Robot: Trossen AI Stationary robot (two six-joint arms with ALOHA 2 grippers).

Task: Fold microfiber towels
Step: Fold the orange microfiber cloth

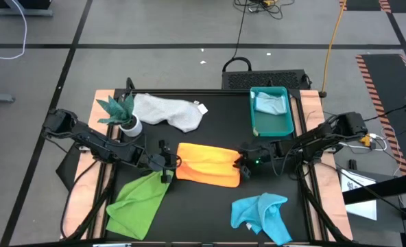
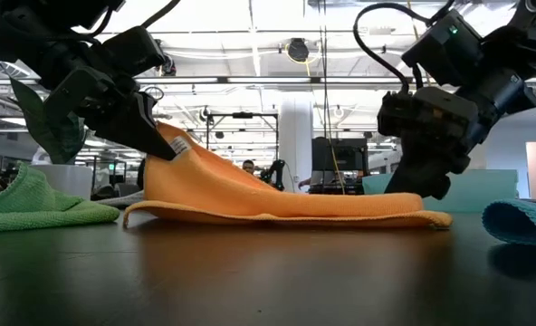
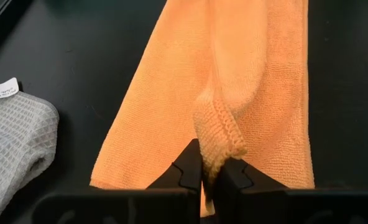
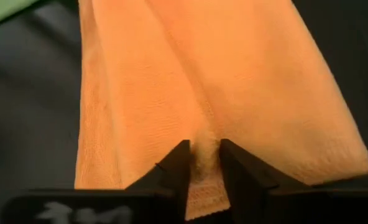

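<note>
A black table top [image 1: 210,202] in an open workshop, seen from above and at table level. The orange towel [image 1: 206,165], already doubled, lies at mid-table between the two grippers. The left gripper [image 1: 167,165] is clamped tight on the towel's hemmed corner [image 3: 218,127] and holds that end raised, so the cloth slopes down from it to the table. The right gripper [image 1: 243,163] sits at the opposite edge, its jaws narrow and pinching a small ridge of orange cloth [image 4: 204,149] between them. The lime green towel [image 1: 140,200] lies just below the left gripper, the turquoise towel [image 1: 265,214] below the right one, the white-grey towel [image 1: 169,111] beyond the left, and the pale blue towel [image 1: 270,103] in the teal tray [image 1: 271,127] beyond the right. Risk: the right gripper's bite looks shallow and may catch only one layer; a lift would then peel the fold open. Uneven pulling between the two ends could also tug the corner from the left gripper.
</note>
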